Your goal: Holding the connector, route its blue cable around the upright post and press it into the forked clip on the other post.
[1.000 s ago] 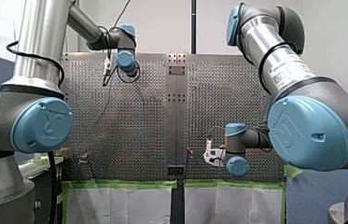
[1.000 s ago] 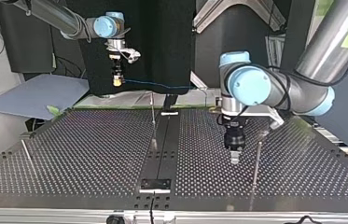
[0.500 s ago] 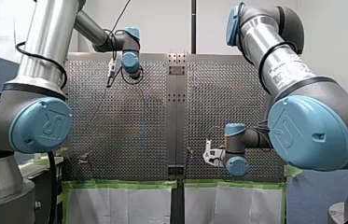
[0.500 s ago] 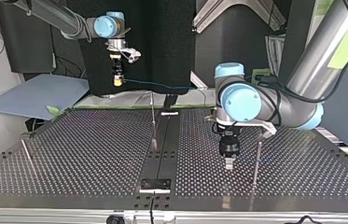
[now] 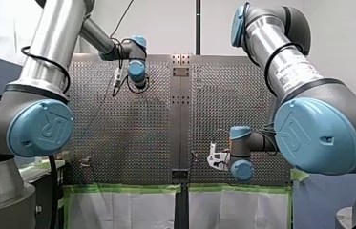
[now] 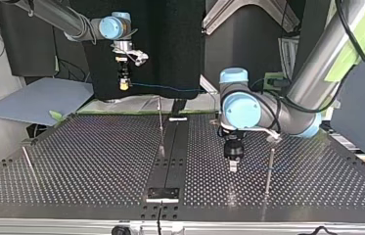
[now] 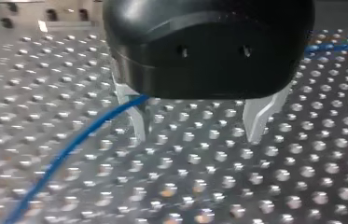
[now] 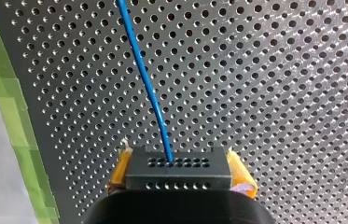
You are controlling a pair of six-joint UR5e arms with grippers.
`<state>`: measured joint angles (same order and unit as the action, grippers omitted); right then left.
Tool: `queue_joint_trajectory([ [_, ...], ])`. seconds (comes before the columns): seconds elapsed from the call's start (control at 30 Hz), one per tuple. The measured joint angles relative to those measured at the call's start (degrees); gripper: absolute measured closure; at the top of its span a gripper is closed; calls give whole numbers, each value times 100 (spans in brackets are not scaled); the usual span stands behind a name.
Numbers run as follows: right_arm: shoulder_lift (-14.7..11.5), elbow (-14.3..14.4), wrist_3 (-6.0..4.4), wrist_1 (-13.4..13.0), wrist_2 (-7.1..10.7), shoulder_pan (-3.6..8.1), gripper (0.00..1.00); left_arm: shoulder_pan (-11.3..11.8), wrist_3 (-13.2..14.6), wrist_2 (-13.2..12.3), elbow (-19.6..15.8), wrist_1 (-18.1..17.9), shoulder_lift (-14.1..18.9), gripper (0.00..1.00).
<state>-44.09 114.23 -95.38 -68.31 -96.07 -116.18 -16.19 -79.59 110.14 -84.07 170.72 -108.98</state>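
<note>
My right gripper [image 8: 181,186] has its yellow pads shut on a black connector [image 8: 178,168], held above the table's far edge in the top view [image 6: 123,84]. The blue cable [image 8: 148,88] leaves the connector and runs across the perforated table [image 8: 279,93]; in the top view the cable [image 6: 170,89] stretches toward the view's right. My left gripper [image 7: 197,126] points down just over the table, metal fingers [image 7: 260,116] open, with the cable [image 7: 64,158] passing beside one finger. In the top view my left gripper [image 6: 232,165] hangs beside an upright post [image 6: 269,169].
A second thin post [image 6: 160,128] stands near the table's dark middle strip [image 6: 168,161]. A leaning rod [image 6: 28,160] sits at the top view's left. Green tape [image 5: 128,188] lines the table edge in the front view. A grey sheet [image 6: 38,100] lies off the table.
My left arm has moved toward the top view's left and farther from that camera, away from the upright post. My right arm has stayed still with the connector.
</note>
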Motion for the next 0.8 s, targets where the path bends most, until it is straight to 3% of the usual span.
queue_joint_trajectory([
  [0.23, 0, 0, 5, 13, -23, -11, 100, -64, 29, 114, -43, -17, -265, 2],
  [0.8, 0, 0, 10, 11, -53, -35, 100, -111, 74, 221, -390, -349, -399, 2],
])
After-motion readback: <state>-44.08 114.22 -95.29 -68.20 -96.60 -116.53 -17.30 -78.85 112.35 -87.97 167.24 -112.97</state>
